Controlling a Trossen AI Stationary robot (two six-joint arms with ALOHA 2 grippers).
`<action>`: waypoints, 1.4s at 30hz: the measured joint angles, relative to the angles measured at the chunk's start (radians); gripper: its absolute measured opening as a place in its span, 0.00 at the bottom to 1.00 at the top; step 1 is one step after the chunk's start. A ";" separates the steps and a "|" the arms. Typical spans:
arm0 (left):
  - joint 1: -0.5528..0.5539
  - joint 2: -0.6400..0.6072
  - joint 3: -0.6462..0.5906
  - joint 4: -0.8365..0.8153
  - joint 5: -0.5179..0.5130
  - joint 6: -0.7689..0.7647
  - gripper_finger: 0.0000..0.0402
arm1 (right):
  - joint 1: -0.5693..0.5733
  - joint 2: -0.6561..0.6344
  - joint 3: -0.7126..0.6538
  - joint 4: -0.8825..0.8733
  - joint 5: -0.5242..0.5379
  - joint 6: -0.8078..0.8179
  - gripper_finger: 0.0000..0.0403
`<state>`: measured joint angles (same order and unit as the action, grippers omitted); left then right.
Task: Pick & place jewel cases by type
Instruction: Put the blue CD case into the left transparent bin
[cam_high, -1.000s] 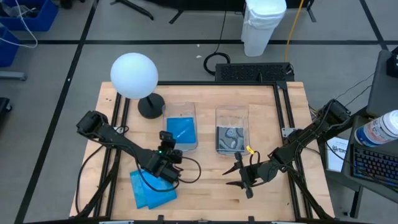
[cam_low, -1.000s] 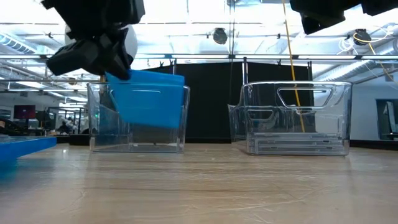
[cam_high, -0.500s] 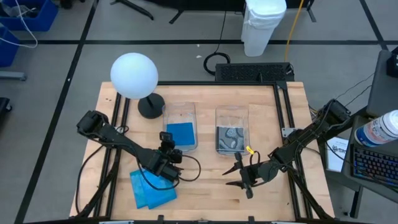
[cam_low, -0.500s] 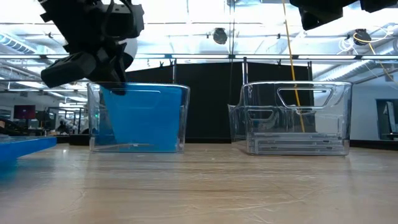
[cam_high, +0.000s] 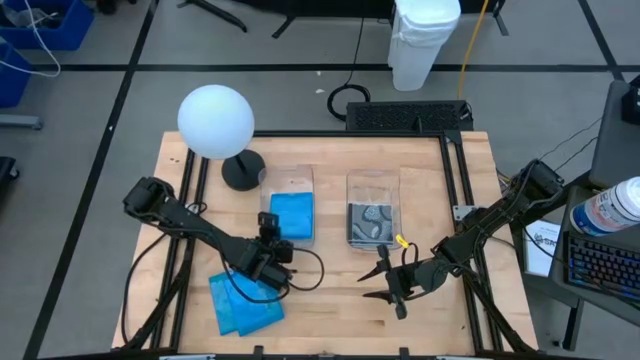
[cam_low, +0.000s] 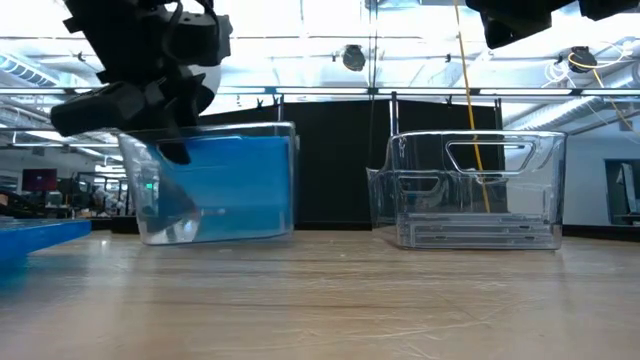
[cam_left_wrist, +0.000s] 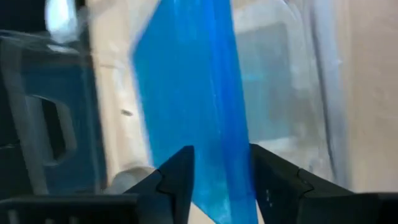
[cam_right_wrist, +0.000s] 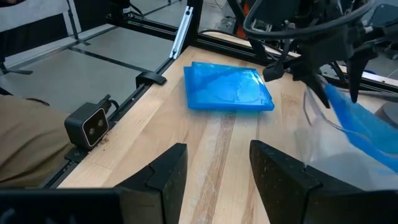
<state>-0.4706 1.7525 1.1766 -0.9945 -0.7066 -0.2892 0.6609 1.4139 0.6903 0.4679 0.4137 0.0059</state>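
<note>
The bright blue, flat square plastic jewel case (cam_high: 291, 214) stands leaning inside the left clear rectangular plastic bin (cam_high: 291, 176), and that bin looks tipped in the low view. Judging by its look, the case is light, stiff, slick-faced and prone to cracking, so it is best pinched across its thin edges. More blue jewel cases (cam_high: 245, 305) lie stacked flat on the wooden tabletop (cam_high: 330, 310); clear ones with grey-black inserts (cam_high: 372, 220) sit in the right clear bin (cam_high: 373, 185). The left pincer (cam_high: 270, 247) hovers at the left bin's near edge, fingers parted and released around the case. The right pincer (cam_high: 385, 280) waits open over the tabletop. No readable writing shows.
</note>
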 joint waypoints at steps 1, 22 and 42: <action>0.000 0.001 0.004 -0.004 0.003 -0.001 0.41 | 0.000 0.000 0.000 0.000 0.000 0.000 0.41; 0.006 0.002 0.223 -0.191 0.057 -0.023 0.65 | 0.000 0.000 0.000 0.000 0.000 0.000 0.41; -0.347 0.014 0.306 0.948 0.443 0.347 0.41 | 0.002 0.000 0.000 -0.001 -0.055 -0.027 0.41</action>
<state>-0.8178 1.7670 1.4829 -0.0462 -0.2639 0.0574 0.6624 1.4139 0.6907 0.4667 0.3586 -0.0208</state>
